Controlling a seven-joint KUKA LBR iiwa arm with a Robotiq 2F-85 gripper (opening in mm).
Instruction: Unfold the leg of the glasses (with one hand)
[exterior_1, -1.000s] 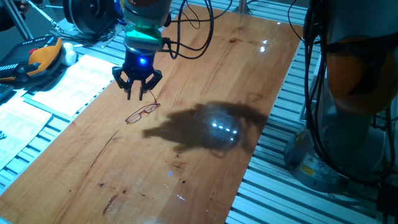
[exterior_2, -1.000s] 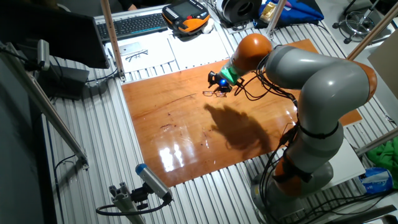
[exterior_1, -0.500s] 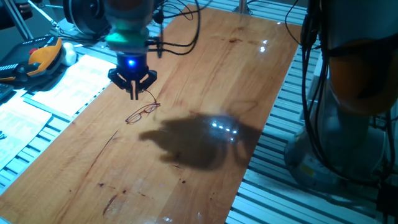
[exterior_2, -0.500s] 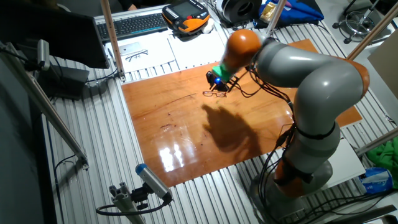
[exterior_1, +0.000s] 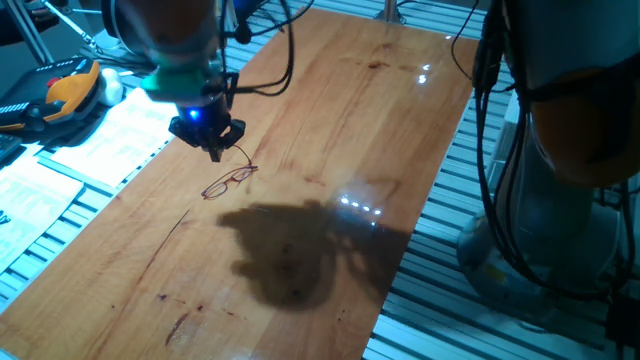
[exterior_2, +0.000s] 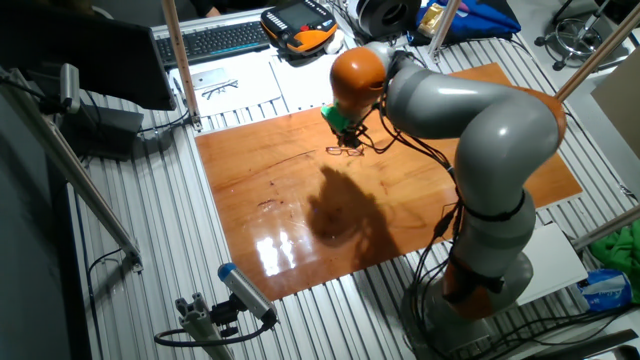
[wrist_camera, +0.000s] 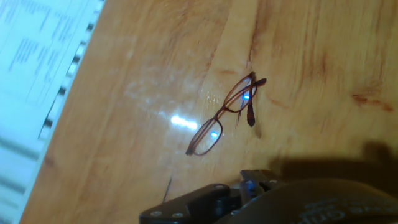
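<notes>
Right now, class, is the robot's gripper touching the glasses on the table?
Apart. In the hand view, bare wood separates the glasses from the gripper; one fixed view shows the gripper beyond their far end.

No text can be read: the printed sheet (exterior_1: 95, 140) beside the tabletop (exterior_1: 330, 120) carries lines of print too small and blurred to make out.

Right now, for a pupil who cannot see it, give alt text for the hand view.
Thin reddish-brown glasses lie on a glossy wooden table, lenses in a diagonal line, one short leg jutting from the upper-right end. White printed paper sits at the upper left. The dark tool body fills the bottom edge.
</notes>
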